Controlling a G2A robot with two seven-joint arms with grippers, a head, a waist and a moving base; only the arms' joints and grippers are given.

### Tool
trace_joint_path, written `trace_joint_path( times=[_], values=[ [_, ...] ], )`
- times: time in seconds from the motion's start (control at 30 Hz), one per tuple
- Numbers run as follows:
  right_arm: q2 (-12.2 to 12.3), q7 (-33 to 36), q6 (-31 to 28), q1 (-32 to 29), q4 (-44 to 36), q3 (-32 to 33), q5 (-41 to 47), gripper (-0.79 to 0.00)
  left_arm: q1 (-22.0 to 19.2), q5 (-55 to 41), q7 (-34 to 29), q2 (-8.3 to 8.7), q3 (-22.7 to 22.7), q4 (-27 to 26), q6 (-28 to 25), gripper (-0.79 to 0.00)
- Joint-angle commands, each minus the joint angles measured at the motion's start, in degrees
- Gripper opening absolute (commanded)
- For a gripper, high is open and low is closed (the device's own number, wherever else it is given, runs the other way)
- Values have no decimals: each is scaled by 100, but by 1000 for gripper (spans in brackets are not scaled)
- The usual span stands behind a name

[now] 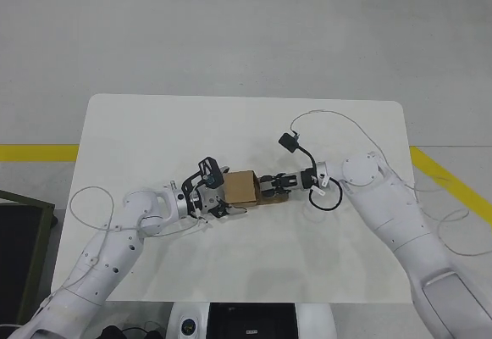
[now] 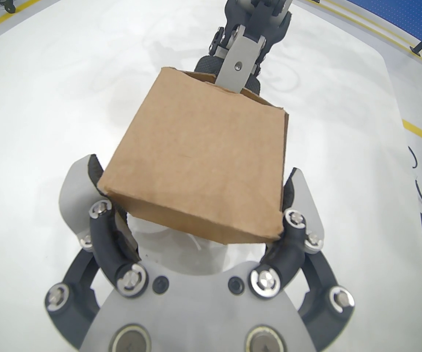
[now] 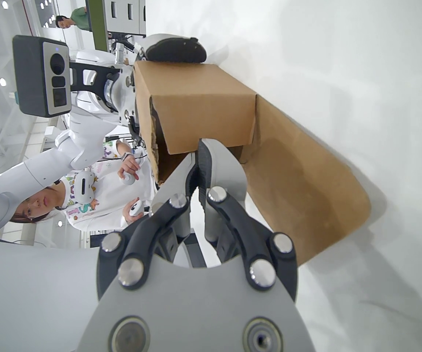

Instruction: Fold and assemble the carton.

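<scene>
White table (image 1: 144, 127) under bright hall lights: the carton (image 1: 244, 188) is held on its side above the middle of the tabletop, a brown card sleeve with one end gaping, as two robot arms meet over it. At the carton's other end, the left gripper (image 2: 193, 172) has its jaws spread wide, one against each corner, clasping the box across its full width. At the carton's open end, the right gripper (image 3: 197, 159) has its jaws drawn almost together, tips poked at the mouth of the box. Whether a sliver of card is caught between them cannot be told from where I stand. Beside that gripper, a long rounded flap (image 3: 306, 192) juts from the carton's open end out over the table, not yet folded.

The danger, as it looks, is at the corners. The left hold rests on two edges of thin card, and a hard push from the open end could drive the carton back through it or twist it askew. Too tight a squeeze could buckle the walls and flatten the sleeve. The loose flap may also crease in the wrong place or snag the right gripper at its work.
</scene>
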Motion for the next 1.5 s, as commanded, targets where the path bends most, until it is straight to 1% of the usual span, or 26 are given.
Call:
trace_joint_path(
  times=[0.0, 0.27, 0.4, 0.57, 0.8, 0.87, 0.9, 0.93, 1.03, 1.23, 1.47],
  values=[
    [-24, -36, 10, -16, -2, -42, 30, -785, 7, -5, -2, -4, 8, -11, 8, 0],
    [-129, -97, -15, 40, 24, -188, 122, -785, -3, -25, -32, -14, -3, -10, -11, 0],
    [-128, -75, -20, 41, 90, -151, 153, -785, -2, -28, -37, -16, -20, -10, -11, 0],
    [-6, 45, 83, -35, 79, 102, 93, -785, 15, -44, -40, -15, -47, -20, -21, 0],
    [307, 183, 358, -263, -320, 707, -309, -785, 55, -57, -32, -16, -81, -96, 8, 0],
    [391, 208, 436, -348, -429, 869, -446, -702, 68, -47, -35, -16, -85, -116, 0, 0],
    [428, 221, 474, -387, -477, 934, -532, -683, 75, -57, -33, -16, -89, -122, -2, 0],
    [464, 234, 516, -422, -507, 990, -638, -597, 81, -60, -38, -15, -94, -133, -3, 0],
    [542, 233, 559, -534, -601, 1128, -787, -468, 95, -66, -59, -13, -114, -170, -7, 0],
    [608, 189, 626, -660, -739, 1237, -849, -471, 117, -67, -90, -3, -170, -203, -25, 0],
    [640, 156, 617, -667, -762, 1258, -916, -471, 137, -101, -127, -1, -201, -223, -48, 0]
  ],
)
